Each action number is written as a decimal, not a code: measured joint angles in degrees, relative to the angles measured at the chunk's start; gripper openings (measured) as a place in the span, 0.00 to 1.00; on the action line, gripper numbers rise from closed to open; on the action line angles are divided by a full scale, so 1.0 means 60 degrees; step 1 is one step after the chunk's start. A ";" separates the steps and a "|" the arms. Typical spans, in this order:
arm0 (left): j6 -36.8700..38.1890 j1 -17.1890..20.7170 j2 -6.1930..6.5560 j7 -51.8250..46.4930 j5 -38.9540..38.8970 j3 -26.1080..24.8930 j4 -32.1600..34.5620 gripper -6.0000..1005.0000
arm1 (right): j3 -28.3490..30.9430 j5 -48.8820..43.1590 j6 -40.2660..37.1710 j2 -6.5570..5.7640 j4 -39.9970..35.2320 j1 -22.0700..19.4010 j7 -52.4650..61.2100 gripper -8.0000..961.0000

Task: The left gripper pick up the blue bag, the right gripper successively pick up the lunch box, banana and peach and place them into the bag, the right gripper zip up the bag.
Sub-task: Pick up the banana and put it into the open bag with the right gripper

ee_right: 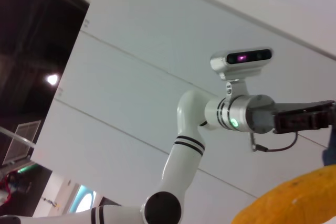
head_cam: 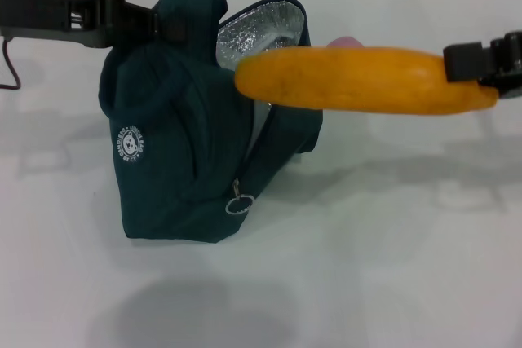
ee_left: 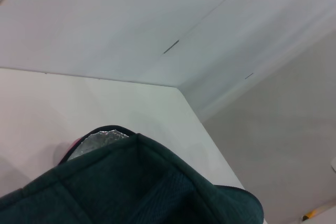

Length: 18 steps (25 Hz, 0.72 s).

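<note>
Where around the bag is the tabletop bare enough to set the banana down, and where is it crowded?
Bare tabletop lies in front of and right of the blue bag. It is crowded at the bag mouth: the left tool grips its top, the right tool holds the banana there, and the peach sits behind.

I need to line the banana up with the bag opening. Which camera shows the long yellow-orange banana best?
The head view: the long yellow-orange banana shows nearly whole, held level in the right gripper beside the dark teal fabric bag. The right wrist view catches only one end; the left wrist view shows none.
</note>
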 joint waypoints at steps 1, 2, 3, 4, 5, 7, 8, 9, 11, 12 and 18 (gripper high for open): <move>0.0000 0.0018 0.0000 0.0004 -0.0004 -0.0001 0.0001 0.04 | -0.0018 -0.0004 0.0041 0.0024 0.0036 -0.0057 -0.0058 0.45; 0.0000 0.0018 0.0000 0.0004 -0.0004 -0.0001 0.0001 0.04 | -0.0029 -0.0008 0.0080 0.0044 0.0069 -0.0114 -0.0110 0.45; 0.0000 0.0069 0.0000 0.0009 -0.0007 -0.0009 0.0001 0.04 | -0.0033 -0.0013 0.0135 0.0050 0.0097 -0.0152 -0.0145 0.45; 0.0000 0.0080 -0.0001 0.0009 -0.0008 -0.0011 0.0001 0.04 | -0.0039 -0.0018 0.0203 0.0056 0.0119 -0.0202 -0.0186 0.45; 0.0000 0.0093 0.0000 0.0010 -0.0010 -0.0016 0.0001 0.04 | -0.0042 -0.0020 0.0287 0.0060 0.0137 -0.0254 -0.0230 0.45; 0.0004 0.0127 -0.0001 0.0013 -0.0012 -0.0014 0.0001 0.04 | -0.0050 -0.0046 0.0387 0.0060 0.0228 -0.0310 -0.0319 0.45; 0.0008 0.0142 -0.0001 0.0027 -0.0013 -0.0010 0.0001 0.04 | -0.0056 -0.0090 0.0459 0.0063 0.0342 -0.0320 -0.0393 0.45; 0.0010 0.0157 -0.0002 0.0050 -0.0014 -0.0006 0.0000 0.04 | -0.0057 -0.0131 0.0519 0.0066 0.0442 -0.0323 -0.0454 0.45; 0.0013 0.0166 -0.0002 0.0107 -0.0014 -0.0004 -0.0054 0.04 | -0.0064 -0.0233 0.0692 0.0084 0.0682 -0.0325 -0.0609 0.45; 0.0014 0.0164 -0.0001 0.0154 -0.0014 -0.0005 -0.0130 0.04 | -0.0070 -0.0260 0.0757 0.0092 0.0795 -0.0326 -0.0682 0.45; 0.0034 0.0118 0.0018 0.0337 -0.0014 -0.0016 -0.0337 0.04 | -0.0263 -0.0485 0.1103 0.0286 0.1068 -0.0259 -0.0845 0.45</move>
